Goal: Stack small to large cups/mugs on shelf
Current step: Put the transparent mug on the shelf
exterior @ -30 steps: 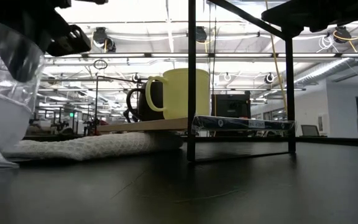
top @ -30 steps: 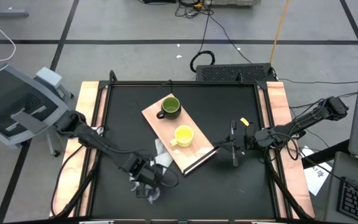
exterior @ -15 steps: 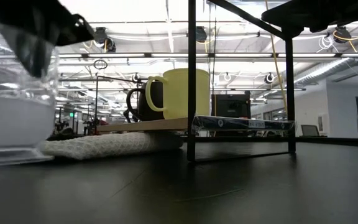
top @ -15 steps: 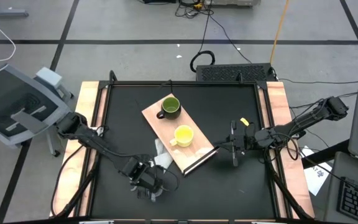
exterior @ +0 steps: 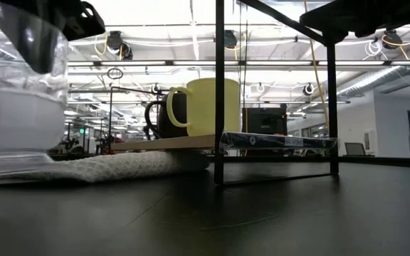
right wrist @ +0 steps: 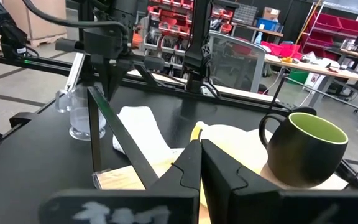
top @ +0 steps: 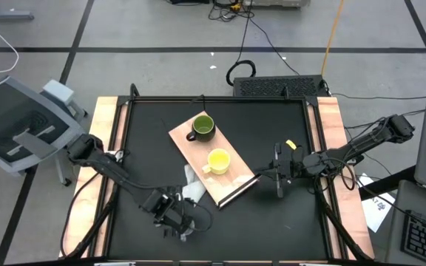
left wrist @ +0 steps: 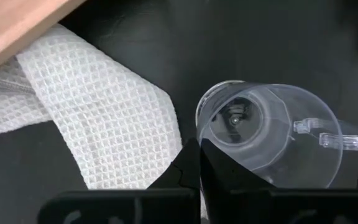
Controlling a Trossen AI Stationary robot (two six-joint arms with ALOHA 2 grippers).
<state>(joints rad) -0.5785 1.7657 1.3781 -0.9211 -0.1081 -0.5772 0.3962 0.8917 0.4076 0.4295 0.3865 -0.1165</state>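
We see the clear cup (left wrist: 272,134) upright on the bench by the cloth (left wrist: 98,118), left gripper (top: 174,219) over it at seven o'clock from the shelf (top: 211,157), fingers' spacing unclear, nearer than the closed right gripper (top: 279,179)

Dark green mug (right wrist: 303,149): upright on the light-wood shelf (right wrist: 166,171), lime-green inside, handle turned toward the yellow mug.
Yellow mug (right wrist: 196,132): much of it shows, just beside the green one and behind the right gripper (right wrist: 199,163), whose two dark fingers meet in a closed point.
White cloth (right wrist: 143,134): lies on the black tabletop (right wrist: 36,155) against the shelf's far side.
Clear cup (right wrist: 79,115): upright beyond the cloth — the left arm (right wrist: 107,46) stands right over it.
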